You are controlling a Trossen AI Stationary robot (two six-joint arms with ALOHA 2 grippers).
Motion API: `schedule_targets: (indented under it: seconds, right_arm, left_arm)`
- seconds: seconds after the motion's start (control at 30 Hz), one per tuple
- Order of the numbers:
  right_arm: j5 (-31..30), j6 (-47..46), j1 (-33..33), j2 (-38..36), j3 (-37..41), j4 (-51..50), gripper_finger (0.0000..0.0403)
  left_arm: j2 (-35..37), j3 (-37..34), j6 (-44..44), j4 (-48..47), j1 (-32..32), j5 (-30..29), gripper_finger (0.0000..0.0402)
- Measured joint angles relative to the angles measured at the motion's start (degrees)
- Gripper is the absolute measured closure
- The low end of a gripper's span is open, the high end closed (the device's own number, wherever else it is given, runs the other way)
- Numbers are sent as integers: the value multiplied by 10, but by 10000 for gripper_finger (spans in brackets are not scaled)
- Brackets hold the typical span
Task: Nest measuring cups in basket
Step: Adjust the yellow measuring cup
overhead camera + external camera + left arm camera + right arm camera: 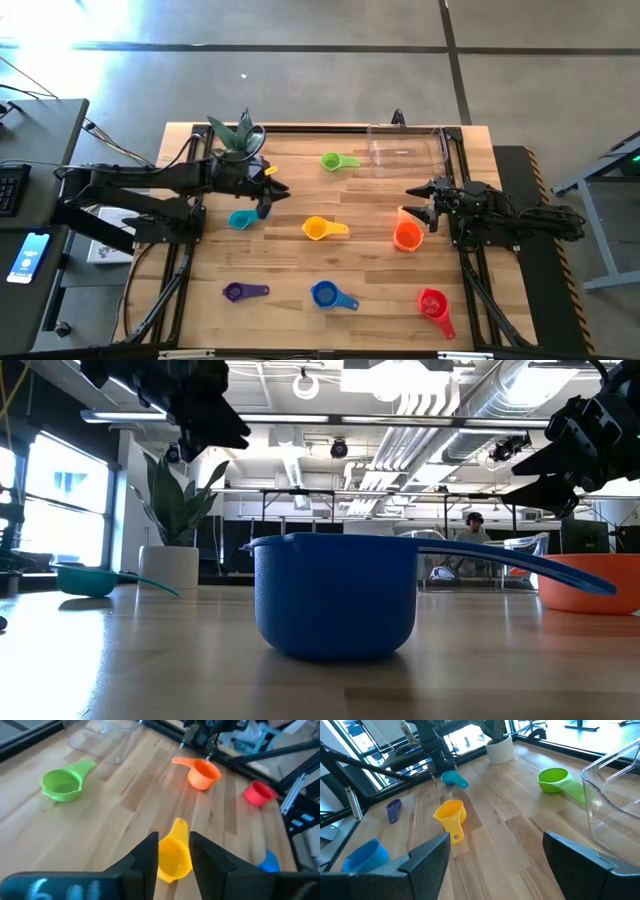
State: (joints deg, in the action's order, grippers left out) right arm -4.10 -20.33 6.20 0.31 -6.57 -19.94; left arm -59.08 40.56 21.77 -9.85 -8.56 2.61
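Just below your left gripper (272, 194) lies the small teal plastic measuring cup (241, 219), on the wooden counter (300, 270) and not held; the fingers stand a narrow way apart with nothing between them. Ahead of that gripper, in its wrist view, sits the yellow plastic measuring cup (173, 855), its handle pointing away towards the orange cup.

Your right gripper (420, 200) hangs with its fingers spread wide and empty, just beside the orange plastic measuring cup (407, 232). The clear rectangular plastic basket (404, 150) is close by, beyond that gripper at the far edge of the counter, and nothing lies in it that I can see.

The other cups are scattered: the green plastic measuring cup (336, 161) is near the basket, between the two grippers; the purple one (240, 292), the blue one (328, 295) and the red one (434, 304) lie along the near side, well apart from either gripper.

By my reading, you are at the very start: no cup is nested and none is in the basket. The next move calls for choosing one cup and closing on its handle or rim; the yellow cup, ahead of the left gripper, looks the easy first pick. Place the biggest cup first, so the smaller ones can drop inside it.
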Motion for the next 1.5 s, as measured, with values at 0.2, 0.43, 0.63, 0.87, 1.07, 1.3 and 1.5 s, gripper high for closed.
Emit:
schedule_targets:
  seconds: [0.2, 0.43, 0.63, 0.87, 1.07, 1.3, 1.5]
  right_arm:
    - [0, -2, 2, 0, 0, 0, 94]
    - [0, -2, 2, 0, 0, -2, 94]
    - [0, -2, 2, 0, 0, -2, 94]
    - [-31, -5, 2, 0, 0, 13, 94]
    - [-45, -66, 2, 0, 0, 57, 94]
    - [-45, -67, 2, 0, 0, 127, 94]
    - [-46, -101, 2, 0, 0, 189, 94]
  left_arm:
    - [-33, 0, 5, 69, 0, 28, 272]
    - [-77, 0, -64, 148, 7, 61, 275]
    - [-111, 1, -148, 166, 32, 62, 277]
    - [-138, 15, -177, 159, 62, 58, 277]
    - [-184, 90, -238, 66, 80, 35, 277]
    - [-248, 150, -273, 1, 80, 18, 277]
    - [-287, 166, -276, 3, 90, 18, 277]
